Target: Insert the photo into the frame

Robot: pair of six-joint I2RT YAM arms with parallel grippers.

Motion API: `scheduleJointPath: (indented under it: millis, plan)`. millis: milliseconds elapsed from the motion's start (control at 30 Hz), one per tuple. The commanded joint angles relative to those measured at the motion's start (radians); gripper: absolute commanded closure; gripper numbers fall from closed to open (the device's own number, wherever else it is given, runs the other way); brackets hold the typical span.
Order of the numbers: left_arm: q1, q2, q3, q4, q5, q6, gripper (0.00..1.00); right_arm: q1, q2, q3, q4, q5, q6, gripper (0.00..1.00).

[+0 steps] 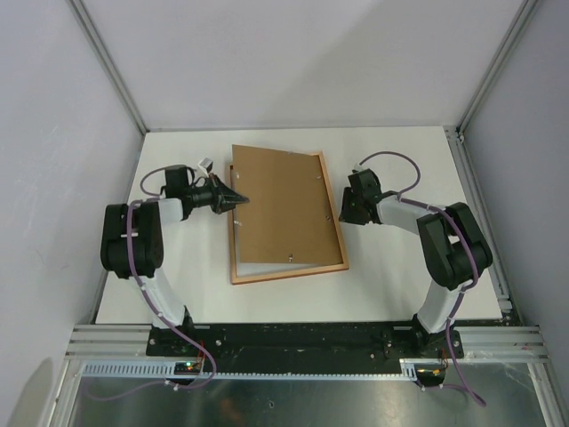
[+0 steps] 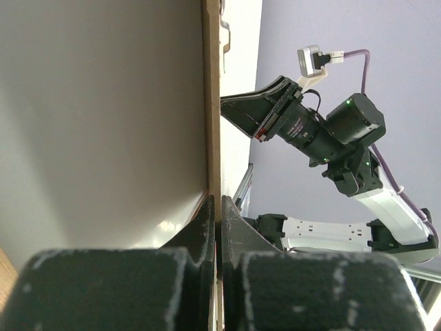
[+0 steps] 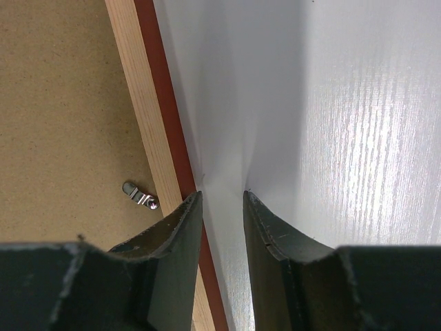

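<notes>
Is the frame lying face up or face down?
Face down: the frame shows its pale wood back, with the brown backing board uppermost.

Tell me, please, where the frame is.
Top view: the frame lies mid-table, the left gripper pinching the board at its left side, the right gripper at its right edge.

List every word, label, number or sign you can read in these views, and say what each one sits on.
Nothing in any view is legible.
Faint print on the right arm's wrist motor, seen in the left wrist view: too small and blurred to read.
The backing board, the frame and the table show no print at all.
</notes>
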Motion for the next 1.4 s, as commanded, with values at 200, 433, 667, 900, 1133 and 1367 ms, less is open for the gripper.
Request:
scheduleJointPath:
  millis: [200,433,667,900,1133,1367]
  plan:
    - [-0.028,-0.037,0.057,-0.074,-0.003,0.099,0.68,0.029,0.044,0.007,-0.03,-0.044,-0.007,0.64]
    - [-0.027,-0.058,0.075,-0.147,-0.062,0.144,0.41,0.028,0.03,0.008,-0.036,-0.043,-0.009,0.64]
    - [-0.028,-0.1,0.101,-0.285,-0.204,0.218,0.28,0.025,0.019,0.007,-0.051,-0.034,-0.015,0.64]
    - [-0.027,-0.151,0.141,-0.407,-0.374,0.286,0.16,0.022,0.0,0.009,-0.065,-0.028,-0.02,0.64]
    - [-0.027,-0.19,0.171,-0.489,-0.505,0.335,0.14,0.022,-0.011,0.007,-0.075,-0.023,-0.02,0.64]
    - [-0.031,-0.207,0.173,-0.537,-0.583,0.38,0.19,0.025,-0.02,0.007,-0.081,-0.019,-0.02,0.64]
